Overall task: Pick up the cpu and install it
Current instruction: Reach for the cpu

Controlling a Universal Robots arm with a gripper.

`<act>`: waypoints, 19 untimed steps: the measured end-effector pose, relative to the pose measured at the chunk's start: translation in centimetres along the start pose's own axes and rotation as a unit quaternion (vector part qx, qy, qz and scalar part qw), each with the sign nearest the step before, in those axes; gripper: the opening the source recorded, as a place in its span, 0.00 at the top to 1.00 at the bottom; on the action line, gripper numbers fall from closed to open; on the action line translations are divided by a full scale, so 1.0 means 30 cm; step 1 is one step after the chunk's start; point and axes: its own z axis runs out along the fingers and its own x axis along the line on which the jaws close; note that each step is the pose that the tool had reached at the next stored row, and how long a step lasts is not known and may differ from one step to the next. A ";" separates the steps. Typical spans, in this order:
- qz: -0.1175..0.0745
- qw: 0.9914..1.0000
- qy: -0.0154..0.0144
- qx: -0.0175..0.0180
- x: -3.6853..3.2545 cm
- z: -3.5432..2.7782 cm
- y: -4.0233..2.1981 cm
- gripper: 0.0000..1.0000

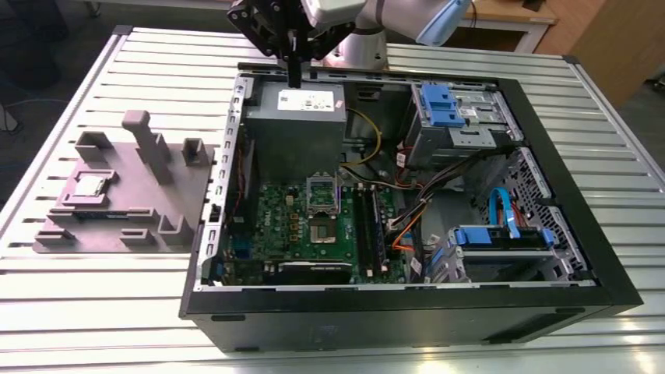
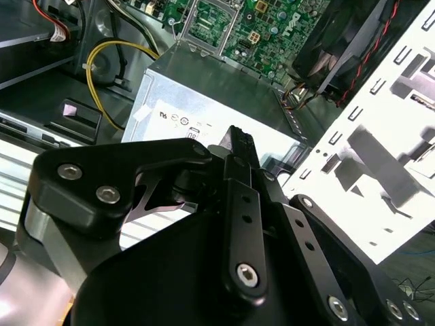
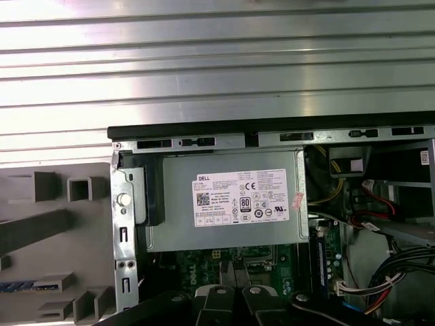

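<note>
Above power supply (image 1: 296,128), tool (image 1: 295,82) closed; cpu (image 1: 92,185) on grey fixture (image 1: 135,199).

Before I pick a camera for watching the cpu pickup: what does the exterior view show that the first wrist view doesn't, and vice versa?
Exterior view adds: the cpu resting on the grey fixture, the cpu socket, blue drive caddies. First wrist view adds: a round knob on the chassis bracket. Both share: the power supply, the slatted table, and the end effector, shut and empty, over the power supply.
</note>
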 end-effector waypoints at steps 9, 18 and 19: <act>0.000 1.000 0.000 0.000 0.024 0.000 -0.002 0.89; 0.000 1.000 0.000 0.000 0.044 0.000 -0.003 0.89; 0.000 1.000 0.000 0.000 0.046 0.000 -0.004 0.89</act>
